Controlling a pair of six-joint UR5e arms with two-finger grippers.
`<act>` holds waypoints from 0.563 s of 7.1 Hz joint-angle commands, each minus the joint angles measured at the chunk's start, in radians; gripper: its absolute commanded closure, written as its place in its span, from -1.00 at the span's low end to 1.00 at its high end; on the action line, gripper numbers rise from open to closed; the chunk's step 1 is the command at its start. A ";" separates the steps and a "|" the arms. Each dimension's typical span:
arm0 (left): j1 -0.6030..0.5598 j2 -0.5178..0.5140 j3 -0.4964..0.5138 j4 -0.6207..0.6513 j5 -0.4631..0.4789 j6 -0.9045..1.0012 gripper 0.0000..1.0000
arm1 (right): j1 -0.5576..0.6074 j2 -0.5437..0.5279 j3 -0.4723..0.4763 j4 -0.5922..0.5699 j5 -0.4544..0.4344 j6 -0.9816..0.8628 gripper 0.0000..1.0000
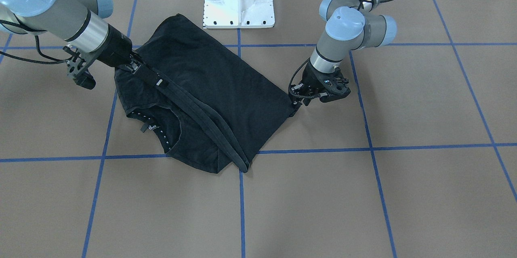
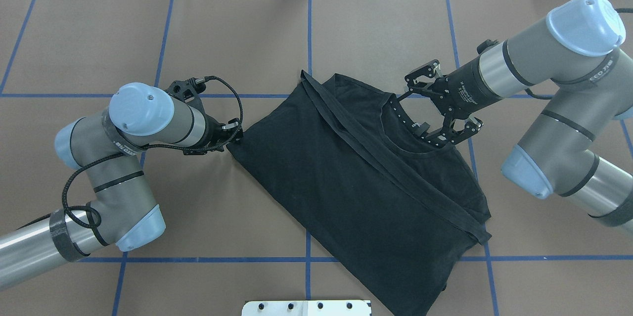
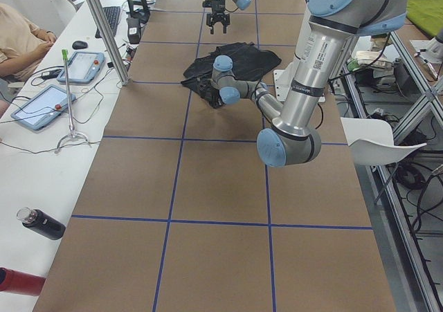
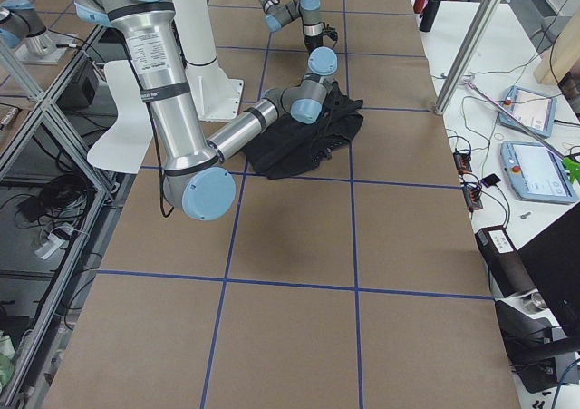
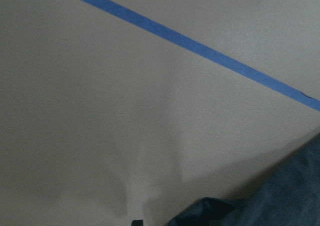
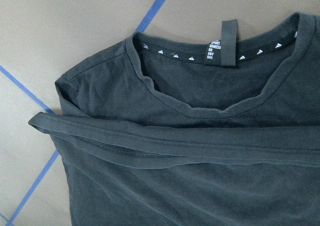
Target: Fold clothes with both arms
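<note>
The black T-shirt (image 1: pixel 218 84) (image 2: pixel 356 187) lies folded on the brown table, plain side up, with a long hem strip (image 1: pixel 202 116) running diagonally across it. Its dotted inner collar (image 6: pixel 200 110) (image 2: pixel 415 130) faces up. My left gripper (image 1: pixel 298 101) (image 2: pixel 237 136) sits low at the shirt's side corner, closing on that corner. The left wrist view catches only a dark edge of cloth (image 5: pixel 295 196). My right gripper (image 2: pixel 398 100) (image 1: pixel 155 79) hovers above the collar end with no cloth hanging from it. Its jaws stand wide open.
The white base mount (image 1: pixel 239 3) stands just behind the shirt. Blue tape lines (image 1: pixel 241 209) grid the table. A side bench carries tablets (image 3: pixel 41 108) and a dark bottle (image 3: pixel 41 223), and a person's arm (image 3: pixel 21 39) rests there.
</note>
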 commanded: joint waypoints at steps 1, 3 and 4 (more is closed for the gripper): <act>0.002 0.000 0.001 0.000 -0.002 -0.003 0.44 | 0.015 -0.003 0.004 0.000 0.021 0.002 -1.00; 0.002 0.003 0.001 -0.002 -0.004 -0.005 1.00 | 0.018 -0.001 0.000 0.000 0.042 0.002 -1.00; 0.002 0.005 -0.008 0.000 -0.005 -0.003 1.00 | 0.027 -0.001 0.000 0.000 0.057 0.002 -1.00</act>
